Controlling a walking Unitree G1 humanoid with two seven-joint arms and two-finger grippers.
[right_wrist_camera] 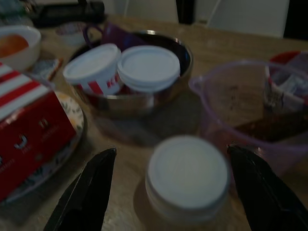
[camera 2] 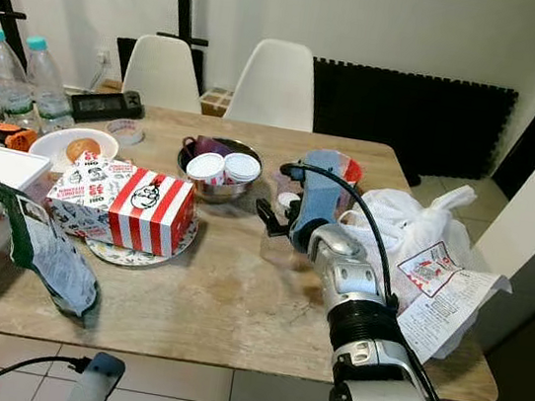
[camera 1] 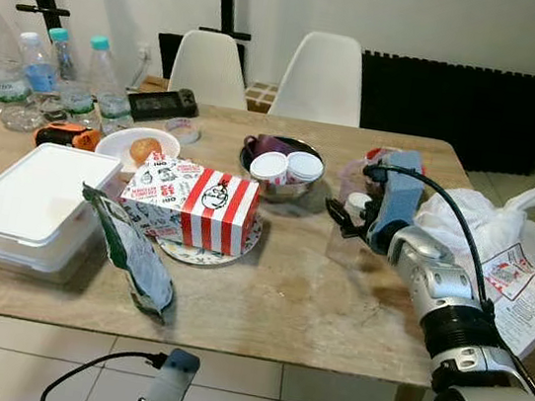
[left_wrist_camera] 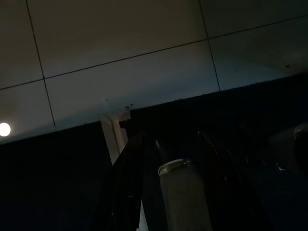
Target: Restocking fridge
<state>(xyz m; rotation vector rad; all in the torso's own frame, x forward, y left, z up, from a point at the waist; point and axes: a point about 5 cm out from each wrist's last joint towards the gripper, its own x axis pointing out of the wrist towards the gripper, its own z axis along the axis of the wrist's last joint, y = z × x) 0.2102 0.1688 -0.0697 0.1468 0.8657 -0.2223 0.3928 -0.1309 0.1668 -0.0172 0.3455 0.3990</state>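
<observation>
White-capped tall clear bottle [right_wrist_camera: 187, 179] stands on the light wooden table [camera 1: 312, 307], toward its right edge, just before a clear purple plastic jug [right_wrist_camera: 250, 113]. Right gripper [right_wrist_camera: 175, 192] brackets the bottle, black fingers [right_wrist_camera: 86, 192] spread wide, neither touching it. Left gripper [left_wrist_camera: 168, 192] hangs below the table's near edge; its fingers' state is unclear.

Home dining area.
Wooden worktop [camera 1: 312, 307] with takeaway box [camera 1: 209, 207], water bottles [camera 1: 55, 81], a steel bowl [camera 1: 286, 178]; white chairs [camera 1: 266, 71], tiled floor [camera 1: 269, 400].
</observation>
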